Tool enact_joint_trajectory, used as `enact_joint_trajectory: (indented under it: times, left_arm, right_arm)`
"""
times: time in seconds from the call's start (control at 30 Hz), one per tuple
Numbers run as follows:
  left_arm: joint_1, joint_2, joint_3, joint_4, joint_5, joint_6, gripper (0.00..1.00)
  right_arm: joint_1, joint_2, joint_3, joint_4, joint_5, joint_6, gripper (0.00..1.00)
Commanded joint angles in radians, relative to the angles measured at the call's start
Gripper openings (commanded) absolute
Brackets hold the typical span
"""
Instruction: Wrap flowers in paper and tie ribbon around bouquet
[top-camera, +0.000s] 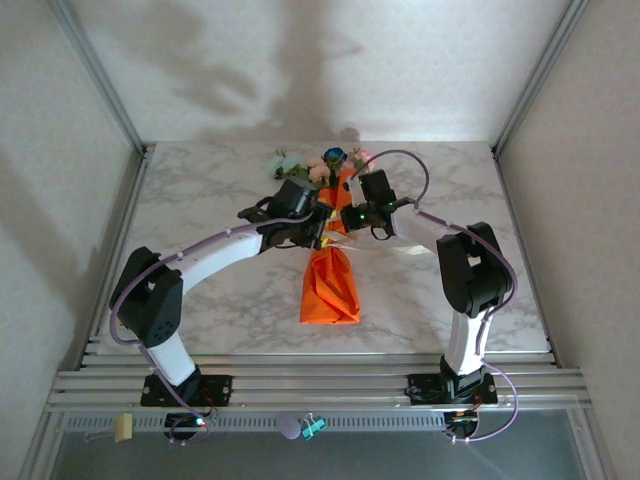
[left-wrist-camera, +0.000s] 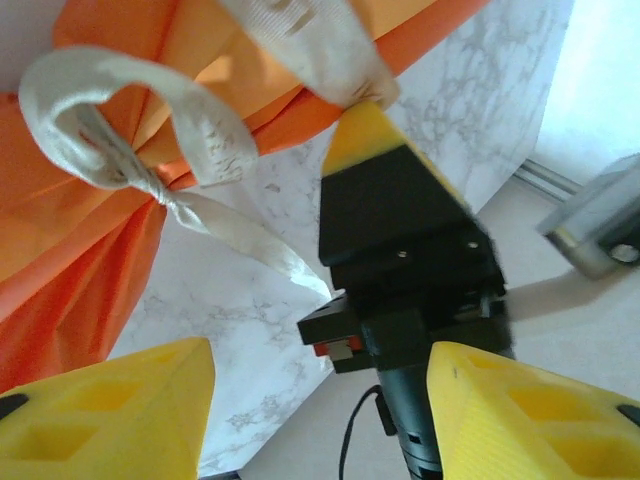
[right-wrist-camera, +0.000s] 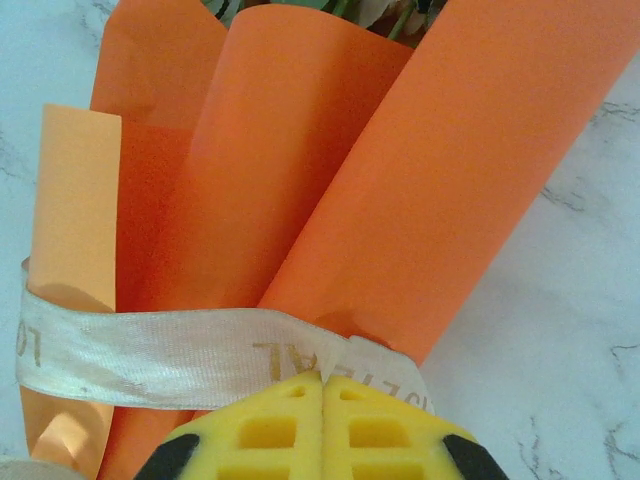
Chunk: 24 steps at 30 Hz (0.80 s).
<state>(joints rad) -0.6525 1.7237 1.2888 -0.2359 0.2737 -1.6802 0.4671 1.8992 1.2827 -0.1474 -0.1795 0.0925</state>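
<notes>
The bouquet (top-camera: 330, 290) lies in the middle of the table (top-camera: 200, 200). Its flowers (top-camera: 330, 160) point toward the far edge and the flared end of the paper (right-wrist-camera: 300, 180) points toward the near edge. The ribbon (right-wrist-camera: 170, 355) circles the gathered waist of the paper. In the left wrist view it is pulled into a knot (left-wrist-camera: 160, 195) with a limp loop standing above it and a tail running off across the marble. The right gripper (right-wrist-camera: 322, 385) comes to the waist from the right, its jaws pressed together on a length of ribbon just beside the paper. The left gripper (left-wrist-camera: 320, 348) comes from the left and sits close by the knot. Its jaws stand well apart and hold nothing, and the right gripper's tip shows between them. Both arms arch inward from the near edge and meet over the bouquet's waist.
</notes>
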Motion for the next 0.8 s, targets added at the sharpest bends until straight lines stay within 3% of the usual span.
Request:
enact_joint_trajectory:
  times: [0.0, 0.13, 0.17, 0.33, 0.4, 0.57, 0.77]
  left_arm:
    - [-0.013, 0.049, 0.011, 0.047, -0.016, -0.044, 0.61]
    - [-0.012, 0.087, 0.014, 0.067, -0.071, -0.058, 0.65]
    - [-0.011, 0.093, 0.019, 0.063, -0.085, -0.060, 0.70]
    - [-0.009, 0.117, 0.026, 0.068, -0.120, -0.090, 0.73]
    - [-0.009, 0.114, 0.027, 0.058, -0.145, -0.099, 0.84]
    - [-0.009, 0.108, 0.006, 0.095, -0.178, -0.111, 0.84]
    - [0.001, 0.141, 0.022, 0.104, -0.172, -0.103, 0.73]
  right_arm:
    - [-0.001, -0.065, 0.003, -0.016, 0.014, 0.000, 0.00]
    - [0.000, -0.094, -0.010, -0.029, 0.013, -0.008, 0.00]
    - [0.000, -0.102, -0.013, -0.031, 0.011, -0.010, 0.00]
    - [0.001, -0.157, -0.064, -0.053, 0.012, -0.020, 0.00]
    - [-0.001, -0.180, -0.090, -0.062, 0.009, -0.026, 0.00]
    - [-0.001, -0.221, -0.146, -0.067, -0.017, -0.031, 0.00]
    - [0.000, -0.245, -0.185, -0.069, -0.021, -0.033, 0.00]
